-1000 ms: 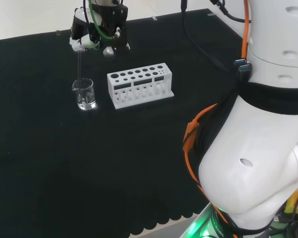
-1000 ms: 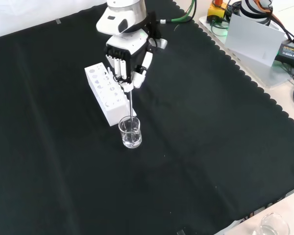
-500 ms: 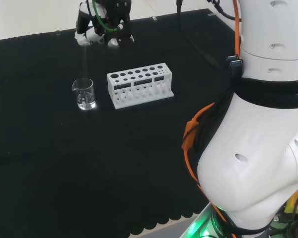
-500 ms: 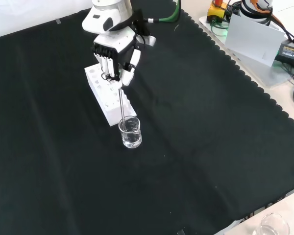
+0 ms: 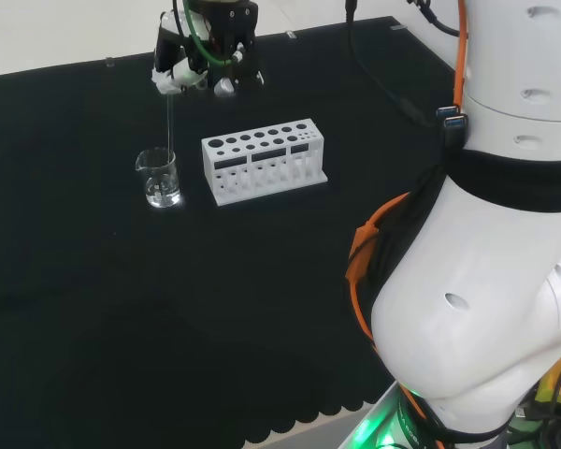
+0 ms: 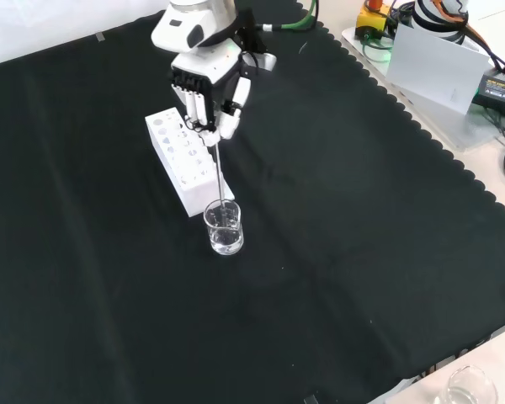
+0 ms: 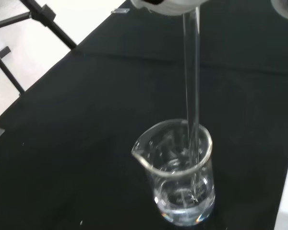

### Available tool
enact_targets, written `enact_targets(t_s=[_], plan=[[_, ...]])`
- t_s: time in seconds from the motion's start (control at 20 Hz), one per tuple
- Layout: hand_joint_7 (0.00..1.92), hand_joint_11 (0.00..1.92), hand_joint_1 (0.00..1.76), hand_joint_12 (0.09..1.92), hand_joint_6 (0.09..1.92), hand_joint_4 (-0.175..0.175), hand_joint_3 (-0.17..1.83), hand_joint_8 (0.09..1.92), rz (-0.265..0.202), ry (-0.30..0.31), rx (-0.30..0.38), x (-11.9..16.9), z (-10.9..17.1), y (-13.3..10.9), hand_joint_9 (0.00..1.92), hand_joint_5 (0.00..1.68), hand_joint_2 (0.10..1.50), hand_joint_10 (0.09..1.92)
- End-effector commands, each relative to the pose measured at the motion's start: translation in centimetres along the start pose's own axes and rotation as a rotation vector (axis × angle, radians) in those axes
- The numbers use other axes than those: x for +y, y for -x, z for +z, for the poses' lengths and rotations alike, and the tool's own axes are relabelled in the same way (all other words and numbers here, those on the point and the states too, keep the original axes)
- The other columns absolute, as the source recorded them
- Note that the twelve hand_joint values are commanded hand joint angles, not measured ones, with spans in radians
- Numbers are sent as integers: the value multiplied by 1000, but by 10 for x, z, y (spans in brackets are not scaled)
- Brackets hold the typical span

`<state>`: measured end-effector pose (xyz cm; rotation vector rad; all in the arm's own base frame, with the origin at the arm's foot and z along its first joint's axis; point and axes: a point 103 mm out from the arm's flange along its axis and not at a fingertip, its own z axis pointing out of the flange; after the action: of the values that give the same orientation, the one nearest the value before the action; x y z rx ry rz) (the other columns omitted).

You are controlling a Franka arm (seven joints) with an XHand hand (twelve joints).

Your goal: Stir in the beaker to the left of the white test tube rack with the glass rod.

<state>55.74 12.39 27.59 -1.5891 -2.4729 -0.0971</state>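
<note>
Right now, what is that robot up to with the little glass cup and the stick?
The robot's hand holds a thin glass rod by its upper end, fingers curled round it. The rod hangs down into a small clear beaker on the black cloth, its lower end inside the glass, as the wrist view shows. The beaker holds a little clear liquid. A white test tube rack stands just beside the beaker. It looks like the robot is stirring.

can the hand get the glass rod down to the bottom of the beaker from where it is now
Probably yes. The hand holds the glass rod near upright, its lower end already inside the open-topped beaker. The white test tube rack stands beside the beaker, apart from the rod's path.
</note>
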Motion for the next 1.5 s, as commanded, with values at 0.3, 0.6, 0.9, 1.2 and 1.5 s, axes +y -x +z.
enact_targets(t_s=[0.3, 0.6, 0.9, 1.2, 1.5], plan=[[1380, 1747, 1325, 350, 87, -175, -175, 596, -61, -36, 14, 31, 11, -40, 1835, 1454, 1041, 298], [1380, 1745, 1325, 351, 87, -175, -175, 596, -63, -30, 15, 51, -1, -24, 1835, 1453, 1041, 296], [1380, 1745, 1325, 353, 87, -175, -175, 595, -39, -23, 12, 40, -18, 1, 1836, 1453, 1041, 295], [1381, 1745, 1325, 354, 87, -175, -175, 594, -22, -26, -8, 15, -27, 13, 1837, 1454, 1041, 295], [1381, 1745, 1325, 356, 87, -175, -175, 594, -25, -39, -12, -4, -26, 5, 1838, 1453, 1041, 294]])
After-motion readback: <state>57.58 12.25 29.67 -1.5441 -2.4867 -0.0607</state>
